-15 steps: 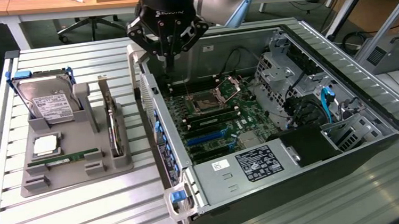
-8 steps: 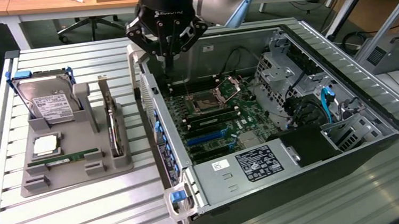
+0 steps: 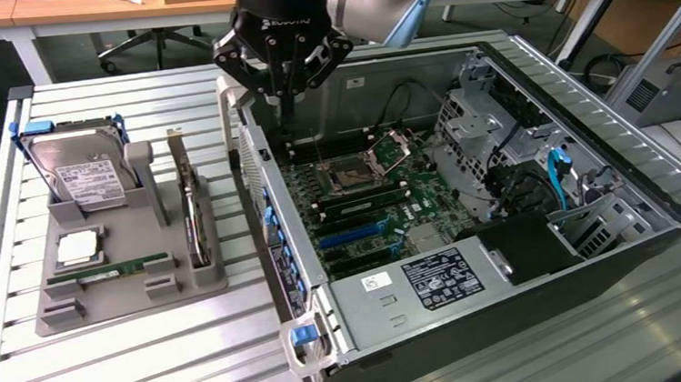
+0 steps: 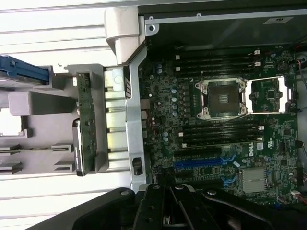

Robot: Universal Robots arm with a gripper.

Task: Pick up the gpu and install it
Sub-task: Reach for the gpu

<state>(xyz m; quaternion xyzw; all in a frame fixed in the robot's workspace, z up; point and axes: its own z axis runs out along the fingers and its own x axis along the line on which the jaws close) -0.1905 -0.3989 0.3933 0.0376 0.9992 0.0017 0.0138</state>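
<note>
Black pincer (image 3: 288, 113) shut, empty, over open computer case (image 3: 251, 161).
Gpu (image 3: 190, 212) on edge, toward exterior view's left, lengthwise alongside that computer case.

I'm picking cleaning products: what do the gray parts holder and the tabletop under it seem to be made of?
The parts holder looks like matte gray plastic, possibly printed: one even dull colour and blocky slots formed in one piece. The tabletop looks like bare aluminium: pale silvery ribbed slats with a soft sheen.
</note>
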